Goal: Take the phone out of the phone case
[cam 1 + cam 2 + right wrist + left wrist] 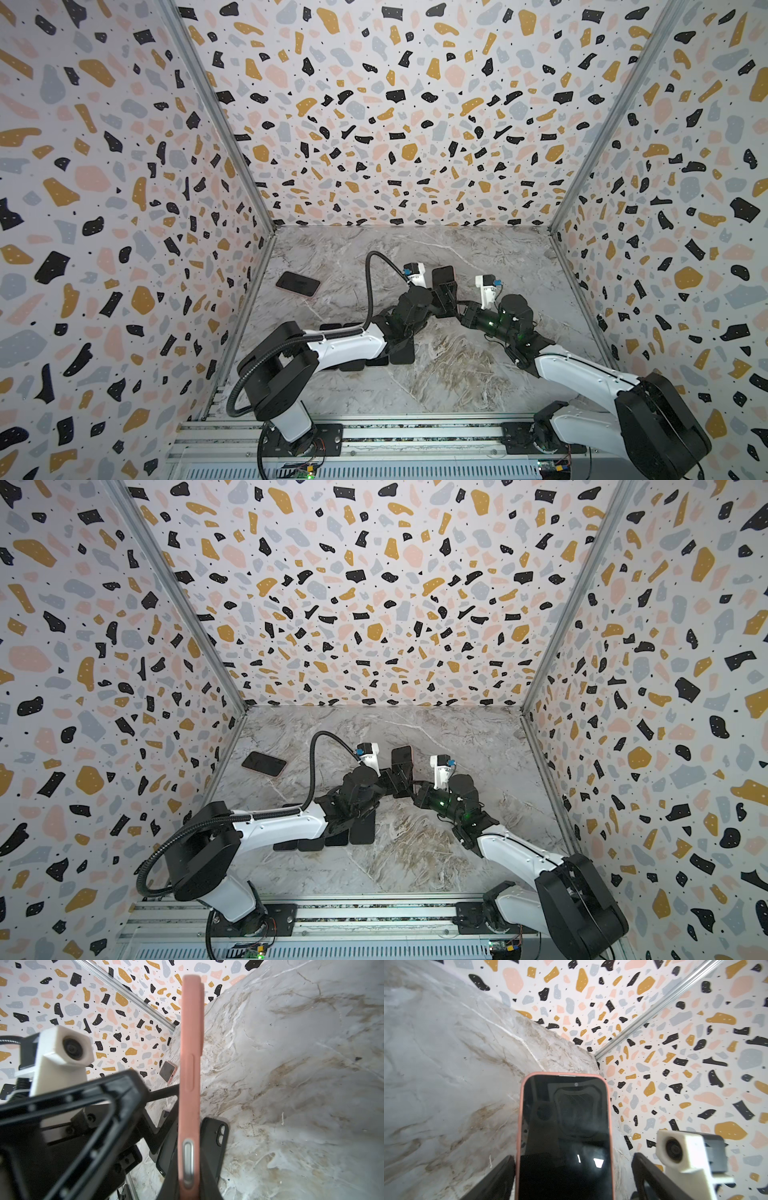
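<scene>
Counting first, we find two arms, two phones and, as far as we can see, at least four black cases. The phone [564, 1126] that matters sits in its pink case [519, 1126], held over the middle of the marble table [457, 374] with its dark screen facing the left wrist camera and its top end toward twelve o'clock in both top views. The right gripper [190, 1180] is clamped on its lower end, one finger on the front and one on the back, so the right wrist view sees the case edge-on. The left gripper [572, 1158] has its jaws spread either side of the case; one finger [650, 1178] stands clearly apart from the rim, while the other lies just beside it, and we cannot tell whether it touches. The second phone [298, 284], also pink-rimmed, lies flat at nine o'clock from the held one, well apart, near the left wall [124, 208]. The black cases [361, 829] lie at seven o'clock, side by side in a row, and the left arm [353, 345] covers much of them, so our count is uncertain. In both top views the two grippers hide the held phone's lower half. A black hose [370, 282] loops up at ten o'clock from the left wrist.
</scene>
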Action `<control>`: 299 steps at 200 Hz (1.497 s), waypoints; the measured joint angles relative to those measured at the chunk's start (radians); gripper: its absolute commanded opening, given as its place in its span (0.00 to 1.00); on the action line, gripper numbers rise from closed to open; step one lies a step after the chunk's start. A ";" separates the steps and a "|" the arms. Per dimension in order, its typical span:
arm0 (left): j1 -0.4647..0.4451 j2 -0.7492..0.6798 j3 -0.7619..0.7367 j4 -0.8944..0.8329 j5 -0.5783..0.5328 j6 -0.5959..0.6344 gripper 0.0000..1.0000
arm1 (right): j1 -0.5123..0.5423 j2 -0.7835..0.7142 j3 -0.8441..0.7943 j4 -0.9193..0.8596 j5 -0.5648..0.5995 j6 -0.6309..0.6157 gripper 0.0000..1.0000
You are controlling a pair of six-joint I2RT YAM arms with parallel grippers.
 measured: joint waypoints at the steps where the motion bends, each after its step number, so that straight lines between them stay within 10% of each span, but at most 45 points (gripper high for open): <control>1: 0.000 -0.003 0.000 0.002 0.000 0.000 1.00 | -0.001 -0.002 0.000 -0.002 -0.001 0.000 0.00; 113: 0.154 -0.401 -0.140 -0.089 0.260 0.339 0.99 | -0.145 -0.097 0.072 -0.213 -0.324 -0.190 0.00; 240: 0.269 -0.270 -0.250 0.009 0.829 0.386 1.00 | -0.153 -0.143 0.127 -0.253 -0.578 -0.302 0.00; 299: 0.269 -0.288 -0.249 0.048 0.957 0.393 0.74 | -0.153 -0.187 0.127 -0.261 -0.632 -0.346 0.00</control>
